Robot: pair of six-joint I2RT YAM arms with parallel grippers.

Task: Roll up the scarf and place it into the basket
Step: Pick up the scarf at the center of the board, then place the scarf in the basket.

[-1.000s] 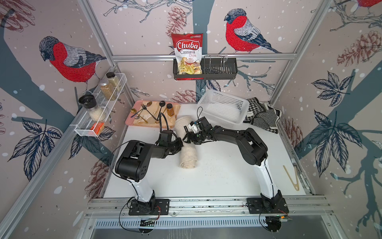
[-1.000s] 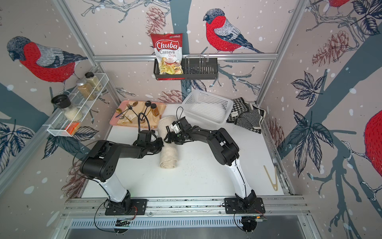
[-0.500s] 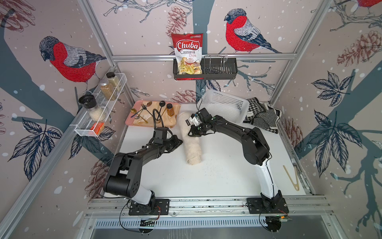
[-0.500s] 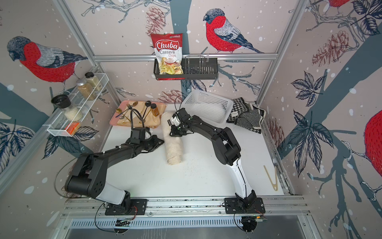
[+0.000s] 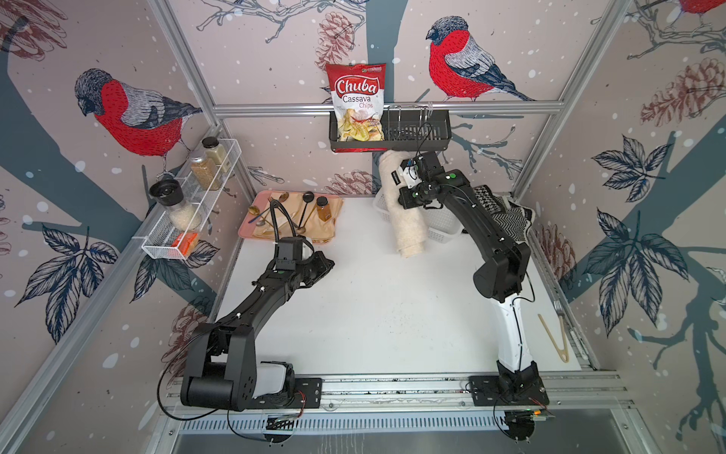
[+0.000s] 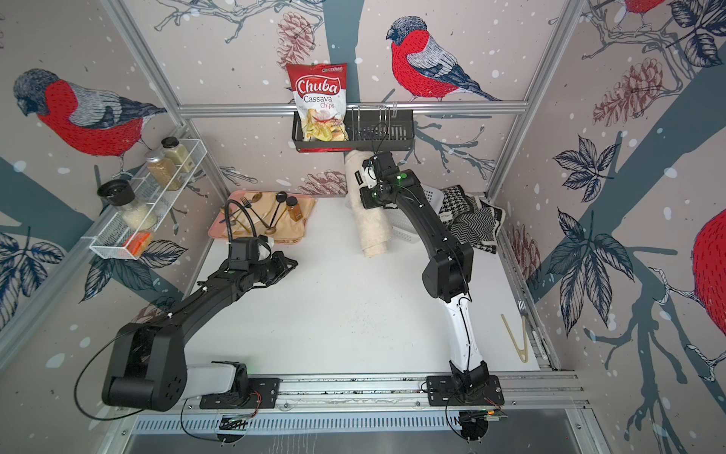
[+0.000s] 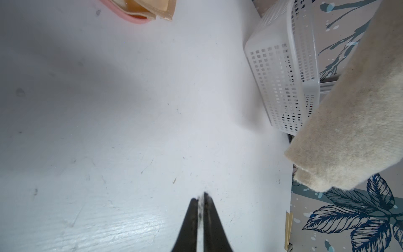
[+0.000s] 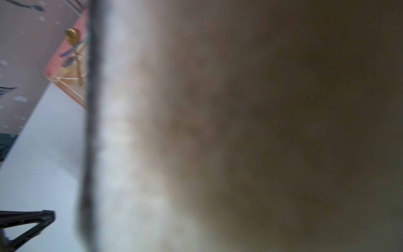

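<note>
Lifted from mid-table, the rolled scarf (image 5: 406,214) now dangles from the clenched right gripper (image 5: 395,173) over the near rim of the basket (image 5: 446,232) at the table's far-right corner, with the left gripper (image 7: 201,199) shut and empty; the next move should be lowering it inside, then releasing.

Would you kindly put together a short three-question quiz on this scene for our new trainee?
1. True or false: the rolled scarf already lies inside the basket.
2. What does the left tool hold? A) the scarf B) nothing C) the basket
3. Fill in: the scarf hangs from the ___ tool.

Key
1. False: it hangs in the air at the basket's edge.
2. B: its jaws are shut on nothing, above the bare table.
3. The right tool.
</note>
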